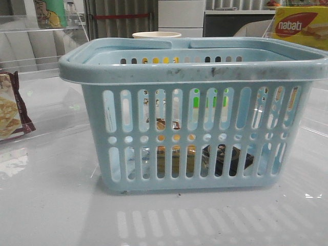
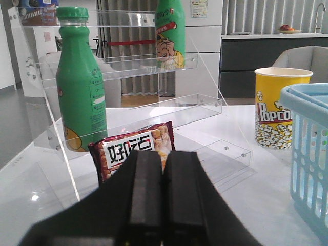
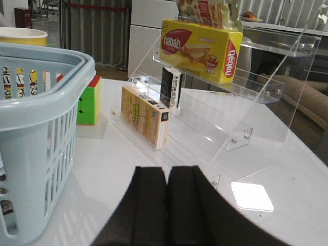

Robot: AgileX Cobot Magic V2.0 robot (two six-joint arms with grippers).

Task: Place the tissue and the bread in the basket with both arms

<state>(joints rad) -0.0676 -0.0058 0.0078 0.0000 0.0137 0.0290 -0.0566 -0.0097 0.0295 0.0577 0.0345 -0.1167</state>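
Observation:
The light-blue basket (image 1: 195, 77) stands in the middle of the front view, and its side also shows in the left wrist view (image 2: 310, 154) and the right wrist view (image 3: 36, 102). Through its slots I see golden-brown bread (image 1: 174, 156) lying on the bottom and a dark flat thing, apparently the tissue (image 1: 230, 159), beside it to the right. My left gripper (image 2: 163, 156) is shut and empty, left of the basket. My right gripper (image 3: 167, 171) is shut and empty, right of the basket. Neither gripper shows in the front view.
A dark-edged cracker packet (image 1: 10, 107) leans at the left by a clear shelf with a green bottle (image 2: 79, 82). A popcorn cup (image 2: 279, 107) stands behind the basket. On the right are a yellow nabati box (image 3: 202, 48) on a clear shelf, a small carton (image 3: 143, 115) and a colour cube (image 3: 89, 100).

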